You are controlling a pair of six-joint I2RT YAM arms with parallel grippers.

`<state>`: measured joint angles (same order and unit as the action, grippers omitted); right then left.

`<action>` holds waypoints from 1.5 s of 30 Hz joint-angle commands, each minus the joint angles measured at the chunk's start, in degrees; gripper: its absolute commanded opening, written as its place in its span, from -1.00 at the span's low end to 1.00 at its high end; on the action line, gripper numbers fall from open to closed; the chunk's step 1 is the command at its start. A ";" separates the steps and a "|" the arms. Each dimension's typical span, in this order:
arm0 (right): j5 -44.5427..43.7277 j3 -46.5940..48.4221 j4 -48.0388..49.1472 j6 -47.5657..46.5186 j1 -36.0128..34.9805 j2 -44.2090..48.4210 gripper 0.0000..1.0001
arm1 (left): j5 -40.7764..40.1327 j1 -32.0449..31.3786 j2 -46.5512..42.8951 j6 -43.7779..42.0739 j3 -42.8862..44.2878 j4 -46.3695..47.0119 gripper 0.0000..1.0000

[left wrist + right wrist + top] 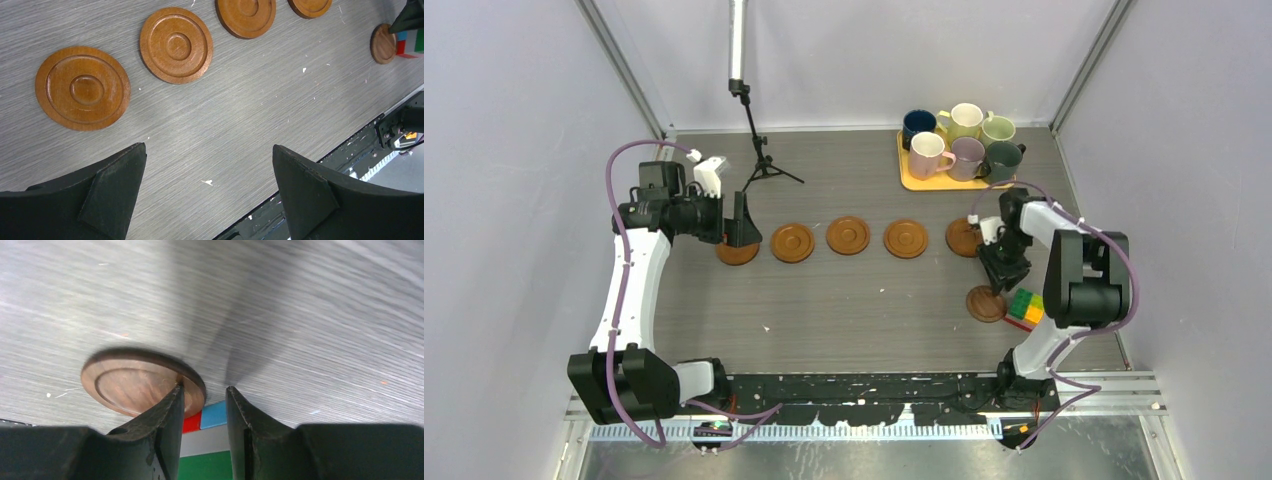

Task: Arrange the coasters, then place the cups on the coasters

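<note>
Left gripper (732, 228): you have it wide open, holding nothing, over the row's left end.
Coasters (848, 235): five lie in a row across your worktop (854, 310).
Dark coaster (985, 303): flat, nearer you, just beside the toy block (1026, 307).
Right gripper (1002, 275): narrow gap, nothing between, above the dark coaster.
Cups (954, 145): six stand together on the tray (914, 180), far right.

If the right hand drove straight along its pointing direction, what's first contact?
Probably the dark coaster: one finger of the right hand lines up with its rim, the other with bare table. Blur makes depth uncertain.
</note>
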<state>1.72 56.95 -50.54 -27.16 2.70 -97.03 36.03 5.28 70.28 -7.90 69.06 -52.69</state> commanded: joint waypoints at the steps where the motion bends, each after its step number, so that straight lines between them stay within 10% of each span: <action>1: -8.80 3.21 11.08 -3.71 6.83 -7.56 -0.22 | 0.20 0.30 -0.39 -0.27 0.69 1.89 0.99; 33: -5.74 33.49 11.97 3.71 13.90 -25.05 -0.22 | -0.47 0.28 -0.27 -1.42 0.20 1.45 0.99; 45: -2.59 34.68 8.50 4.32 14.20 -18.78 -0.15 | -0.06 0.27 0.26 -2.44 0.63 0.39 1.00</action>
<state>-4.23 90.32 -42.83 -24.45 16.67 -119.50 35.59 5.30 70.48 -8.71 69.06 -52.58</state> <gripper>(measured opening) 0.409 0.996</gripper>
